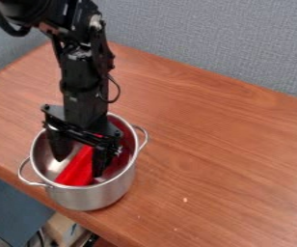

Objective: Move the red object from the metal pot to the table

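Note:
The metal pot (97, 197) stands near the front edge of the wooden table (222, 121). The red object (76, 174) lies tilted inside the pot, its lower end towards the front wall. My black gripper (84, 154) points straight down into the pot, and its fingers (59, 150) are spread apart on either side of the red object's upper part. The gripper looks open. The arm hides the back of the pot's inside, and I cannot tell whether a finger touches the red object.
The table's front edge (151, 232) runs just below the pot, with dark floor beyond it. A grey wall (241, 39) rises behind the table. Bare wood stretches to the right of the pot and behind it.

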### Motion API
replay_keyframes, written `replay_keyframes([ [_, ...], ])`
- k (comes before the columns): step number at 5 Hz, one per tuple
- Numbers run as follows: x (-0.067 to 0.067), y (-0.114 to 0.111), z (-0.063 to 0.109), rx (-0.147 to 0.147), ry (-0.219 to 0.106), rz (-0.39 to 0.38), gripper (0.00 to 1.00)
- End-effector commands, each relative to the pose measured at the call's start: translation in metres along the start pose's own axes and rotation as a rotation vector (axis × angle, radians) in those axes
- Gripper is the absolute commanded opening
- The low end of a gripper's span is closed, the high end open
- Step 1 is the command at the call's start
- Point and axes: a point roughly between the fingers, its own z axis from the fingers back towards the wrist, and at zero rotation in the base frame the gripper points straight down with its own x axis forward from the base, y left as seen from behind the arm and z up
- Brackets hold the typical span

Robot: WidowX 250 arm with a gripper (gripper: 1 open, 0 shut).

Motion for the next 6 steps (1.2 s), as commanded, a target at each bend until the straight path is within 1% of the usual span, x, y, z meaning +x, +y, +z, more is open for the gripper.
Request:
replay_keyframes([
  [1,0.003,0.002,0.009,0.009,-0.032,0.0,1.0],
  [3,0.004,0.002,0.019,0.007,-0.057,0.007,1.0],
  [6,0.005,0.003,0.029,0.001,-0.083,0.019,1.0],
])
